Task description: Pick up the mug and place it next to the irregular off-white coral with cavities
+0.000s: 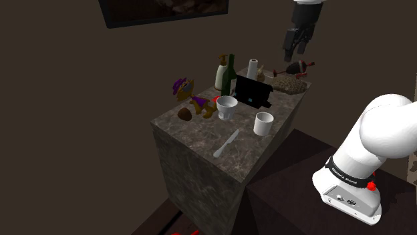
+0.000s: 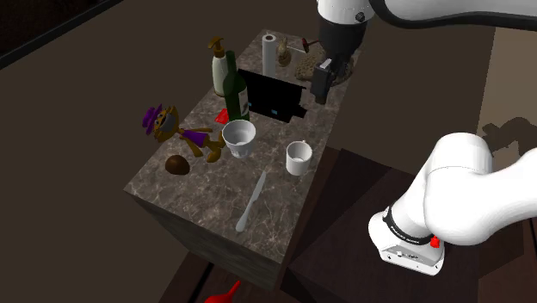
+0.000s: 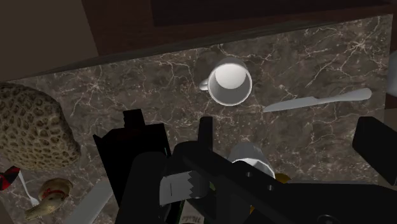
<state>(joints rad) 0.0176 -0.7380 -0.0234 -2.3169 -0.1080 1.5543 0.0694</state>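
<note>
White mug point(image 1: 264, 123) stands upright near the counter point(image 1: 200, 137) edge closest to the stand point(image 1: 294, 167), with room around it and well apart from the coral point(image 1: 292, 83) at the far end. Gripper point(image 1: 296, 52) hangs high over the clutter, fingers apart and empty, probably to clear the tall things before descending. One mug, one cup point(image 1: 227, 107), one knife point(image 1: 226, 143), one coral, two bottles: a green bottle point(image 1: 230, 72) and a pale bottle point(image 1: 220, 75).
</note>
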